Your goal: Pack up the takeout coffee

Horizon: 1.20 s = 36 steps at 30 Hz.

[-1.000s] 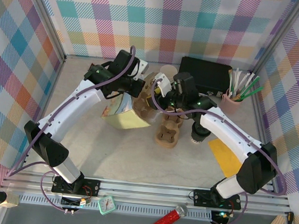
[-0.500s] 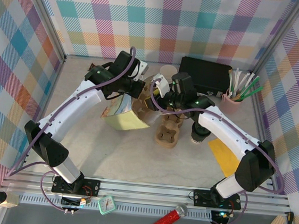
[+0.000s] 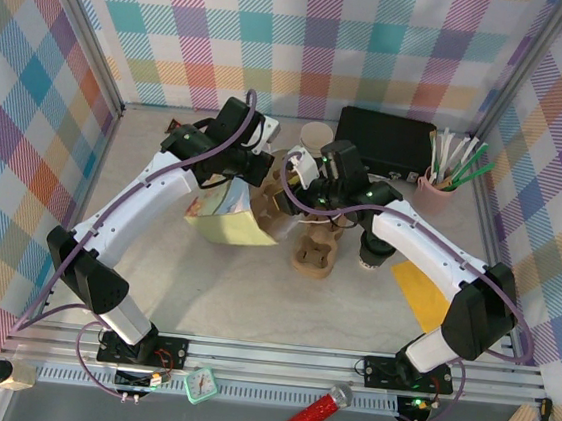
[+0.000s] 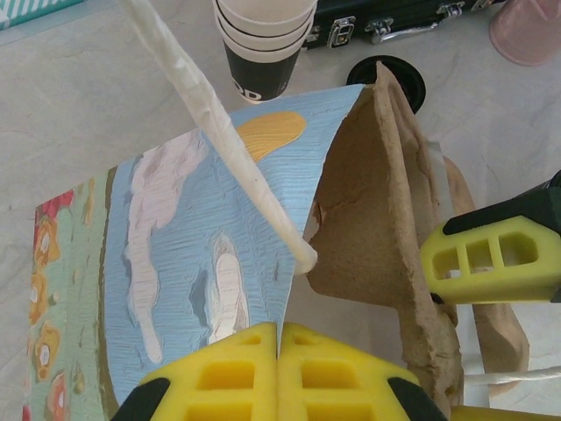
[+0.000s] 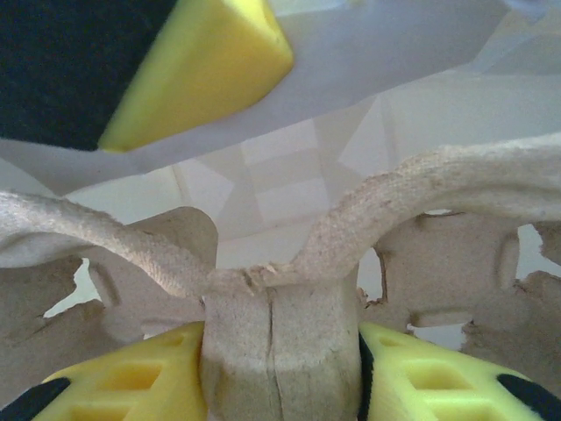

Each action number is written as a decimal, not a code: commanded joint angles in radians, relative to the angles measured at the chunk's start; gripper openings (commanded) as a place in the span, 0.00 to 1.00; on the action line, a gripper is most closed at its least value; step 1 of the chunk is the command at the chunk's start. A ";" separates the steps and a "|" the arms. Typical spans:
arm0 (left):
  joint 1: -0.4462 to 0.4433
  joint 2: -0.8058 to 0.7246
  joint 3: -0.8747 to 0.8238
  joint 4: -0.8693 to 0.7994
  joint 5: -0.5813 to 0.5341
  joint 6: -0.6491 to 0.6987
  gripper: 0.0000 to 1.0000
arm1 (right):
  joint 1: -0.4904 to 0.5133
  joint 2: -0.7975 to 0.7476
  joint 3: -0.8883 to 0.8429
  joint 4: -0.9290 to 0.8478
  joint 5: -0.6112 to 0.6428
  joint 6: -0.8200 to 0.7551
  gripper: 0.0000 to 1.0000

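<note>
Takeout coffee (image 3: 368, 251) stands upright on the surface (image 3: 252, 298) beside my right forearm (image 3: 414, 237) — near-right of the right hand (image 5: 279, 364) (clamped partway on a pulp carrier (image 5: 438, 180)); left hand (image 4: 279, 373) is pinched tight on the bag (image 4: 202, 228).

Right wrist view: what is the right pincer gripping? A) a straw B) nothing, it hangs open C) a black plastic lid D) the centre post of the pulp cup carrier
D: the right pincer has a yellow pad pressed on each side of the centre post of the pulp cup carrier, whose arms curve up and outward above it.
</note>
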 commanded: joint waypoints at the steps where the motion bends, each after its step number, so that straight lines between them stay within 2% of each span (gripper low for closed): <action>1: -0.012 -0.021 -0.006 0.065 0.021 -0.009 0.00 | 0.014 -0.005 0.053 -0.060 -0.088 0.012 0.44; 10: -0.012 -0.011 -0.016 0.089 0.034 -0.023 0.00 | 0.053 0.010 0.091 -0.048 -0.136 0.050 0.42; 15: -0.013 -0.015 -0.016 0.087 0.037 -0.024 0.00 | 0.065 0.037 0.099 -0.074 -0.106 0.032 0.44; 20: -0.013 -0.037 -0.039 0.089 0.049 -0.026 0.00 | 0.029 0.027 0.061 -0.051 -0.042 0.036 0.45; 31: -0.013 -0.051 -0.058 0.092 0.043 -0.030 0.00 | -0.007 0.036 0.059 -0.050 -0.049 0.048 0.45; 34: -0.013 -0.048 -0.060 0.095 0.038 -0.034 0.11 | -0.007 0.040 0.050 -0.050 -0.062 0.056 0.45; 36: -0.013 -0.047 -0.060 0.093 0.038 -0.037 0.23 | -0.007 0.048 0.050 -0.052 -0.071 0.057 0.44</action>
